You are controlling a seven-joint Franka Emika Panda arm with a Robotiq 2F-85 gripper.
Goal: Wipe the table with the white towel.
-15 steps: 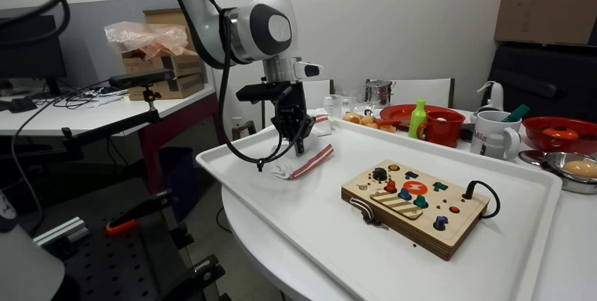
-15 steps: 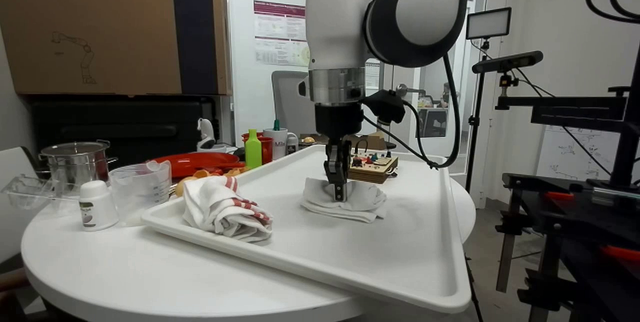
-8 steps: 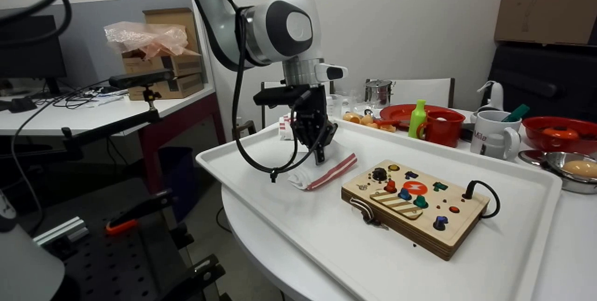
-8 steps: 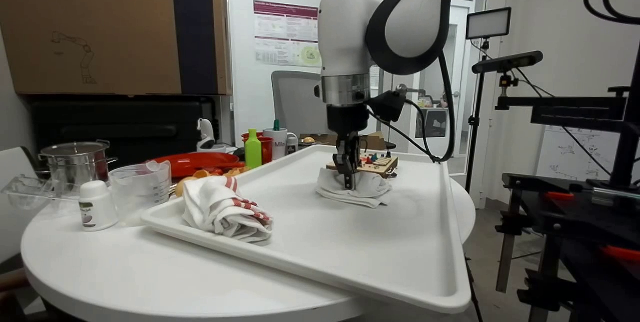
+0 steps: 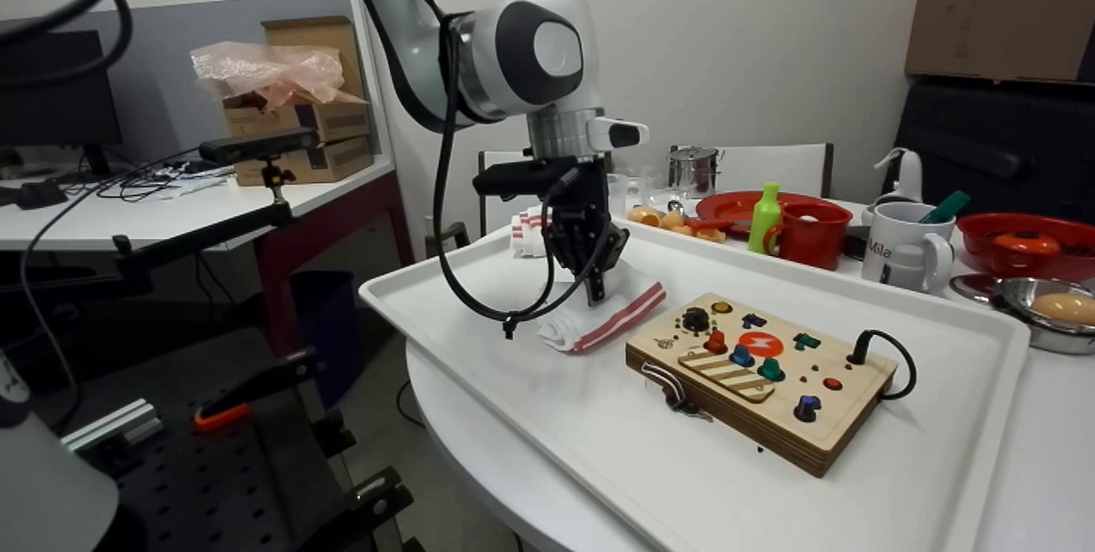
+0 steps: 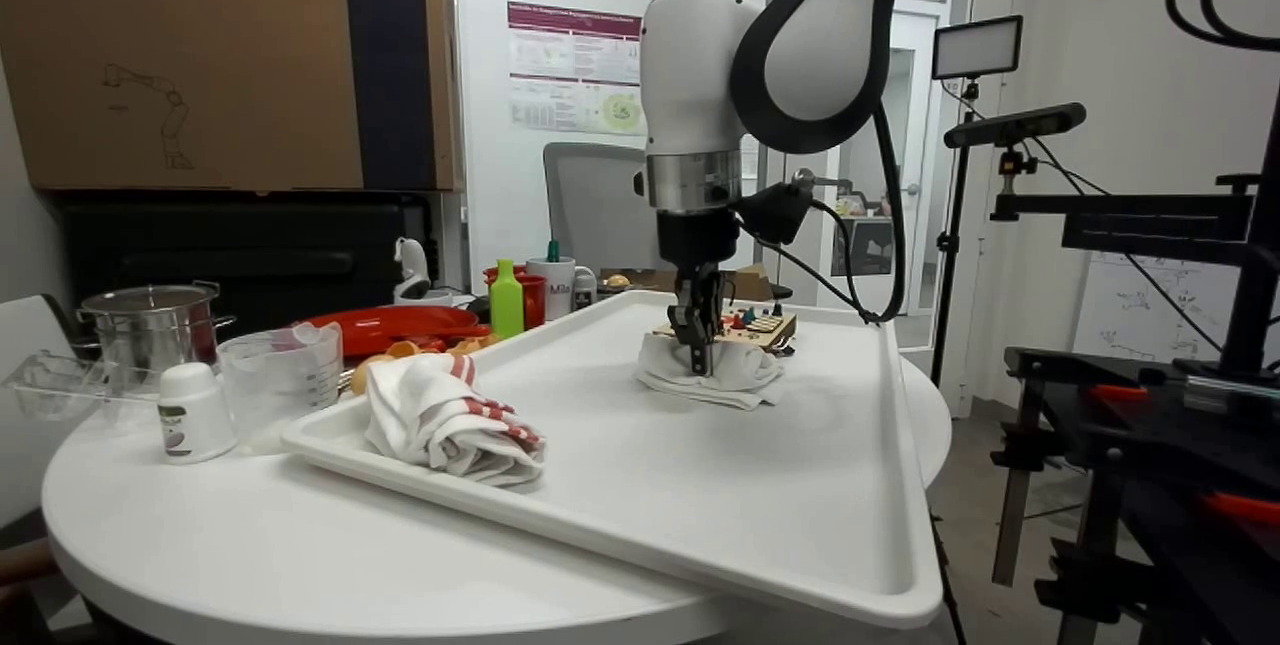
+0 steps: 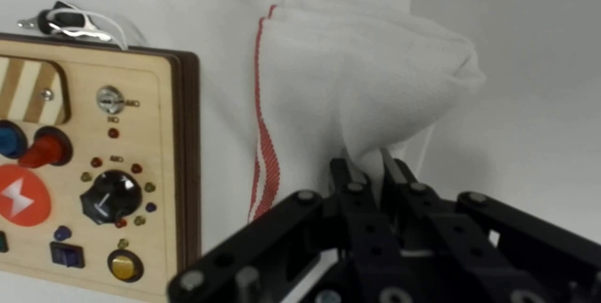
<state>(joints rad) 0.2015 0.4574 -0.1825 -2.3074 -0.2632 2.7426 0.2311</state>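
The gripper (image 7: 370,164) points down over the table (image 6: 700,495), its fingertips pinching a raised fold of the white towel (image 7: 305,82), which lies near the wooden button board (image 5: 791,394), its red-striped edge on the board's side and a strip of white surface between the two in the wrist view. A second white cloth (image 6: 450,420), also striped in red, sits bunched well apart from the board, at a corner of the table. In an exterior view a green bottle (image 5: 766,220) and a red mug (image 5: 811,237) stand behind the board, beyond the table's raised edge.
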